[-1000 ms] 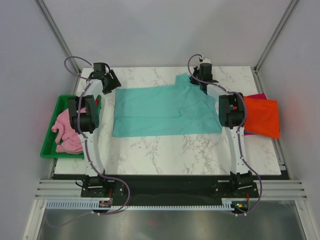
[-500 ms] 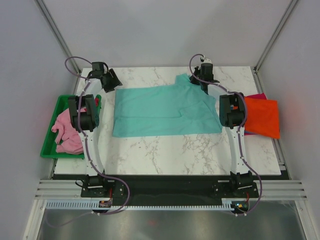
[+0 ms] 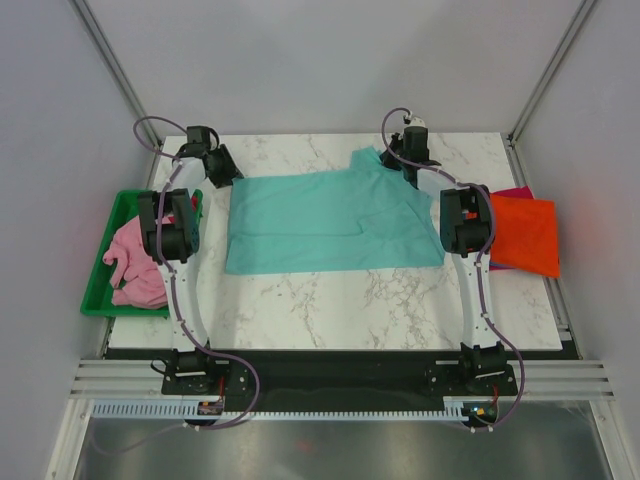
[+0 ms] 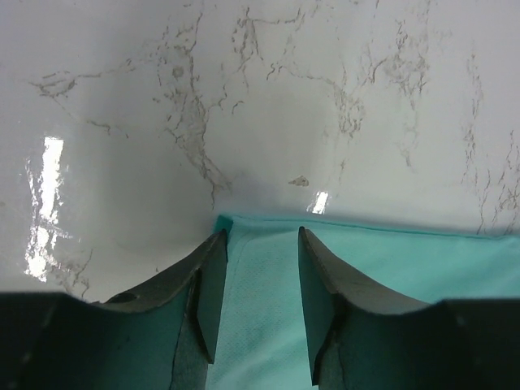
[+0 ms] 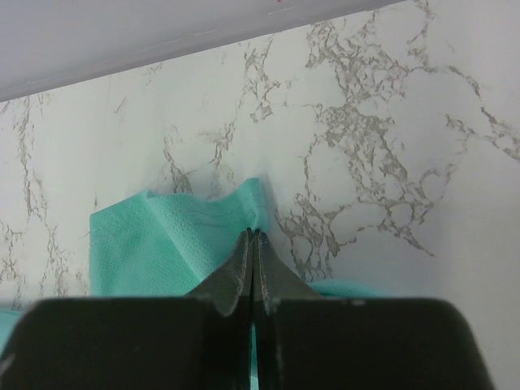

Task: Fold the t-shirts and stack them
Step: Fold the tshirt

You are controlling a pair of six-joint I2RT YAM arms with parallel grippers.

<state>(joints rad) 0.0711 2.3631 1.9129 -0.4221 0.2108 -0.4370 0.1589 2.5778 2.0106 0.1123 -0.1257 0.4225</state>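
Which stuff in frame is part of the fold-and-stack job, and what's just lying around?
Job: teal t-shirt, laid out; orange t-shirt, folded, on a magenta t-shirt; pink t-shirt, crumpled in the green tray.
Not the job: green tray; marble table.

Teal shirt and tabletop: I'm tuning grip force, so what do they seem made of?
The teal shirt looks like soft matte cloth: fine grain, limp folds. The tabletop looks like glossy marble or marble-print laminate: grey veins, bright glare.

Magenta shirt (image 3: 516, 191) mostly hidden under orange shirt (image 3: 525, 233), only edge showing.
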